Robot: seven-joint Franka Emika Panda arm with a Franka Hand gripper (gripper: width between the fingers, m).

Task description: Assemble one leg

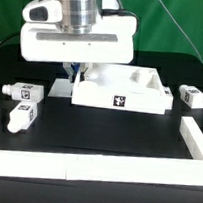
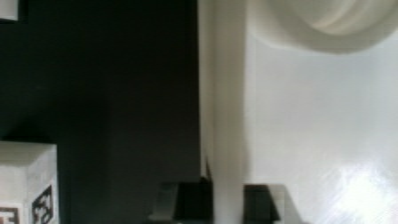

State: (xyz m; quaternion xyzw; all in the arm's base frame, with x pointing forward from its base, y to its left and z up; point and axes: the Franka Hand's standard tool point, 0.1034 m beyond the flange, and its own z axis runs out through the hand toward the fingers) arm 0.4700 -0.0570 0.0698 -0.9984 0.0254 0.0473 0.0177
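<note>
The flat white square panel (image 1: 121,91) is held up above the black table, sockets up. My gripper (image 1: 78,71) is down at its edge on the exterior view's left. In the wrist view my gripper (image 2: 228,203) has its two dark fingers close together, one on each side of the panel's edge (image 2: 221,120), shut on it. A round socket (image 2: 338,25) shows ahead on the panel. Two legs (image 1: 22,90) (image 1: 23,118) lie at the exterior view's left, and two legs lie at the right. A tagged white piece (image 2: 25,186) sits beside the gripper.
A white raised border (image 1: 43,162) runs along the front of the table and up the exterior view's right side (image 1: 193,143). Another white piece (image 1: 61,86) lies against the panel's left side under the gripper.
</note>
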